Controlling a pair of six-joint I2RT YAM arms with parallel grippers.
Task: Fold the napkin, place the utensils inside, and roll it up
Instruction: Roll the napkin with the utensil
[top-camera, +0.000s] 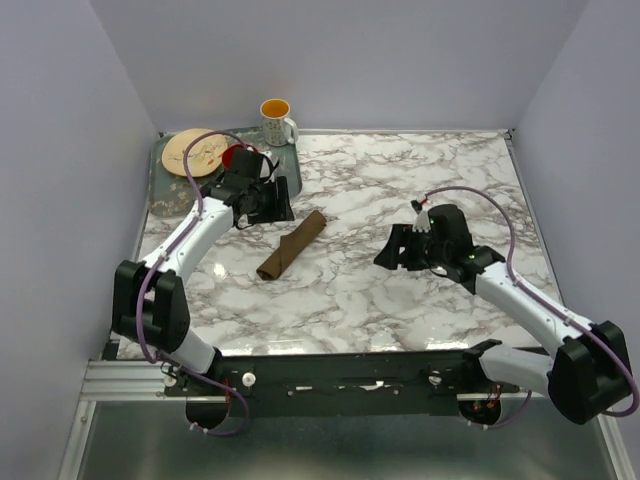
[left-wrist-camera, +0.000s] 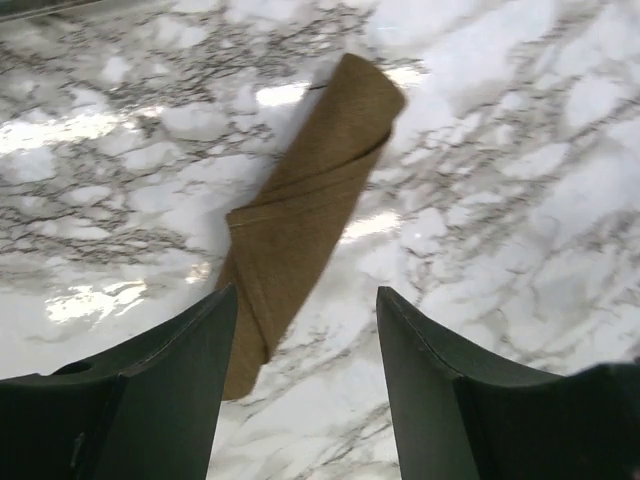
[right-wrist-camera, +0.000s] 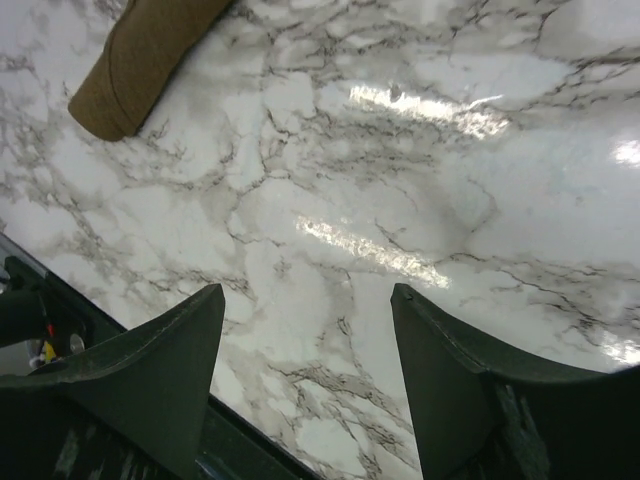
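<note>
The rolled napkin (left-wrist-camera: 310, 210) lies just ahead of my left gripper (left-wrist-camera: 305, 298), jaws apart. My right gripper (right-wrist-camera: 307, 295), also spread, hovers well aside

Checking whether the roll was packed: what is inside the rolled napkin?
Only brown cloth shows: the napkin lies rolled on the marble table. Its inside is covered; no spoon shows.

Table (top-camera: 400, 310): glossy white marble pattern with grey veins.
Tray (top-camera: 165, 203): dark green, at the table's far left corner.
Plate (top-camera: 183, 150): round, tan, dark marks on it, lying on the tray.
Red item (top-camera: 237, 154): on the tray beside the plate, partly hidden, kind unclear.
Mug (top-camera: 277, 122): white, patterned, orange inside, upright by the tray's far right corner.
Walls (top-camera: 350, 60): plain pale lilac.
</note>
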